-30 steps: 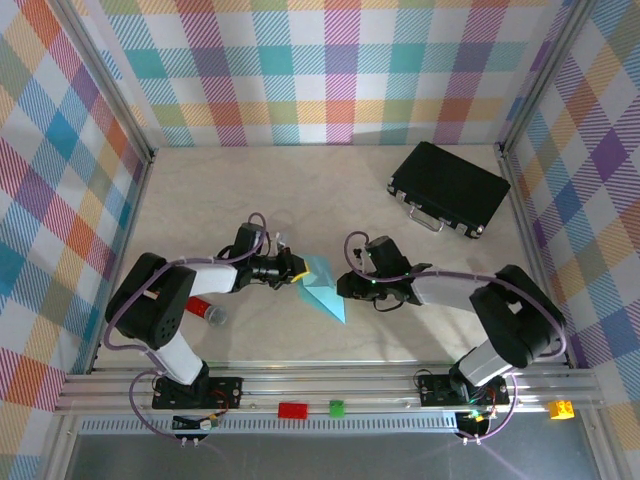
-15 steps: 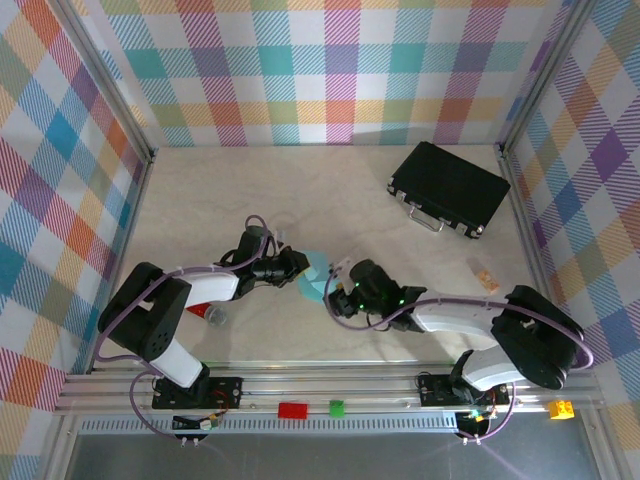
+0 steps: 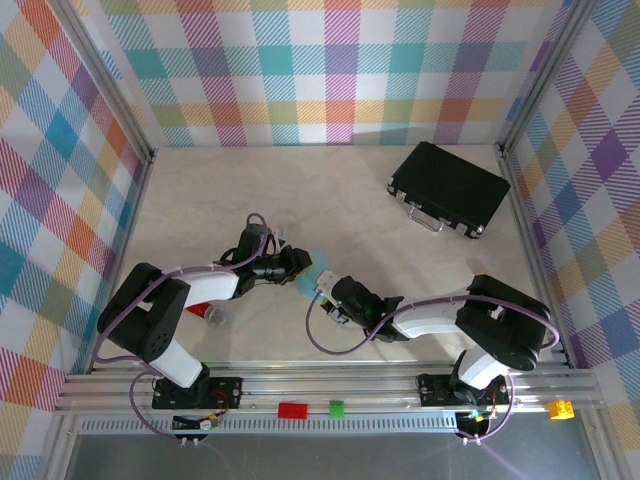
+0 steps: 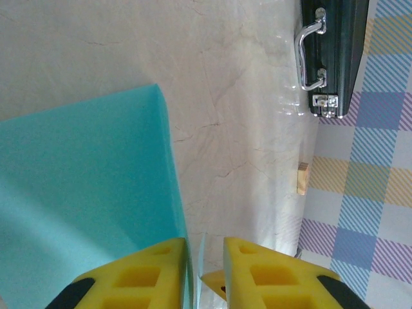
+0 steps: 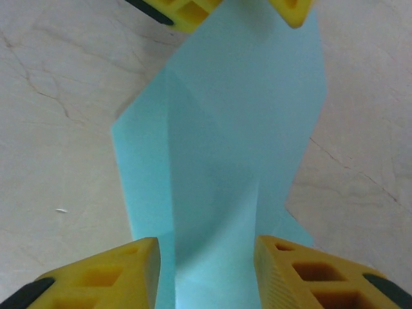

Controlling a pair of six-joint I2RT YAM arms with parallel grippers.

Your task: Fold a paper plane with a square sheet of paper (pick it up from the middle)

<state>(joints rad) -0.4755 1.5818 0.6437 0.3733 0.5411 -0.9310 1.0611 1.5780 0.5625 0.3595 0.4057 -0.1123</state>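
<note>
The square sheet of paper [image 3: 312, 274], light blue and folded with creases, lies on the table between my two grippers. In the left wrist view the sheet of paper [image 4: 84, 193] spreads to the left, and one thin edge of it stands in the narrow gap of my left gripper [image 4: 205, 248], whose jaws are slightly apart and not pinching it. My right gripper [image 5: 206, 248] is open, its yellow fingers on either side of a raised fold of the sheet of paper [image 5: 225, 129]. From above, the left gripper [image 3: 298, 264] and the right gripper [image 3: 328, 292] nearly meet over the sheet.
A black case [image 3: 450, 187] with a metal handle lies at the back right, also seen as the black case [image 4: 331, 51]. A red-capped object [image 3: 205, 310] rests beside the left arm. Small bricks [image 3: 293, 409] sit on the front rail. Checked walls close in the table.
The left jaws have parted from shut to a narrow gap. The right arm has swung left and forward over the paper, which is now mostly covered from above.
</note>
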